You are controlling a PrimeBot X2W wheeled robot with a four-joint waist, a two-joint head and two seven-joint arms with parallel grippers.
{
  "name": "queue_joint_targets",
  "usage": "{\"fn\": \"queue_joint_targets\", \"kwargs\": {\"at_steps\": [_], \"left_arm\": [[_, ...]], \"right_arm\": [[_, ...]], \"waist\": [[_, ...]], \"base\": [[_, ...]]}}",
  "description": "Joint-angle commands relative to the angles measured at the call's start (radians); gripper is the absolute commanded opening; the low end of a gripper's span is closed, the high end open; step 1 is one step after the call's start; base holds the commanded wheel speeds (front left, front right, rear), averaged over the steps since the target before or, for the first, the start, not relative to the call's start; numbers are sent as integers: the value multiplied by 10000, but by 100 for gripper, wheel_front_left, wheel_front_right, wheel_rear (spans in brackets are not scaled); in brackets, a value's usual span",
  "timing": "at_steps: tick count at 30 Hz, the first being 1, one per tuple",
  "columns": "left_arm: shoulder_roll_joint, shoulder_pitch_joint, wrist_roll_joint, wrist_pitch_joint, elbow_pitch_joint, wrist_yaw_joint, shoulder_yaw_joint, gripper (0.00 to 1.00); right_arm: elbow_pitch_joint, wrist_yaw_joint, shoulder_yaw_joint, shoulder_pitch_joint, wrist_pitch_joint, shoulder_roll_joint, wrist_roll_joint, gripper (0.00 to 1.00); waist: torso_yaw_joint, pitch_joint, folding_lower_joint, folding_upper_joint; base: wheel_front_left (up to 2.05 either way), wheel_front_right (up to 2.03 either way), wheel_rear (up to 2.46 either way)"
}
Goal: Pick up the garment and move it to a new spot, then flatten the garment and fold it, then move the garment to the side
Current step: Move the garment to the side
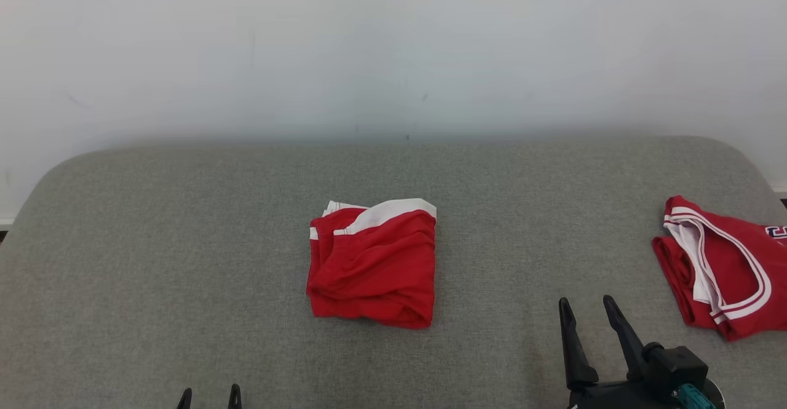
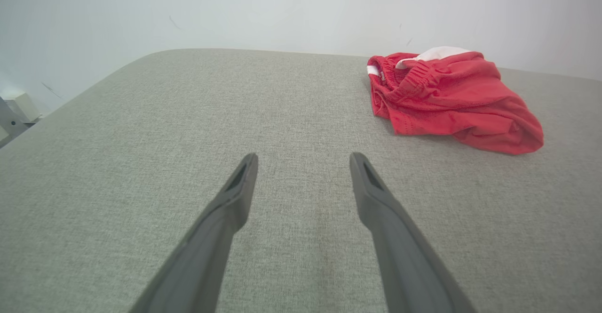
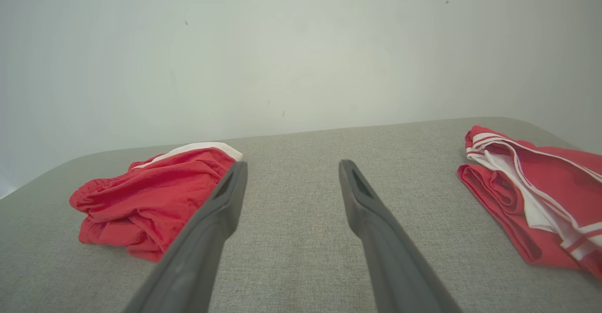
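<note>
A red garment (image 1: 373,264) with a white band along its far edge lies in a compact, roughly square bundle at the middle of the grey padded table (image 1: 184,243). It also shows in the left wrist view as the garment (image 2: 451,99) ahead to the right, and in the right wrist view as the garment (image 3: 150,200) ahead to the left. My left gripper (image 1: 209,397) sits at the near edge, left of it, open and empty (image 2: 303,156). My right gripper (image 1: 586,302) hovers near the front right, open and empty (image 3: 293,163).
A second red garment (image 1: 725,267) with white and red trim lies folded at the table's right edge, close to my right gripper; the right wrist view has this second garment (image 3: 536,190) too. A white wall (image 1: 393,52) rises behind the table. The table's corners are rounded.
</note>
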Motion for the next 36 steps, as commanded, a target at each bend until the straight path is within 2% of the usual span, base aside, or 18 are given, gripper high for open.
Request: {"fn": "queue_joint_targets", "kwargs": {"at_steps": [1, 9, 15, 26, 36], "left_arm": [[-5, 54, -2, -28, -55, -51, 5, 100], [-5, -241, -101, -28, -224, -44, -341, 100], [-2, -687, 124, -28, -456, -133, -830, 100], [-5, -1489, 237, -28, -618, -322, -1642, 100], [-8, -1760, 77, -28, -693, -235, -1964, 100]], "right_arm": [[2, 23, 10, 110, -37, 6, -51, 100], [396, 23, 281, -197, -37, 11, -15, 100], [1006, 22, 697, -945, -37, 9, 420, 100], [3206, 22, 1073, -3408, -24, 6, 1120, 100], [5796, 25, 1519, -5102, 96, 14, 1641, 100]], "waist": [[65, 68, 1, 0], [462, 592, 1, 0], [995, 1490, 1, 0], [2082, 2572, 1, 0], [2566, 2990, 1, 0]], "base": [[0, 0, 0], [0, 0, 0], [0, 0, 0], [0, 0, 0], [0, 0, 0]]}}
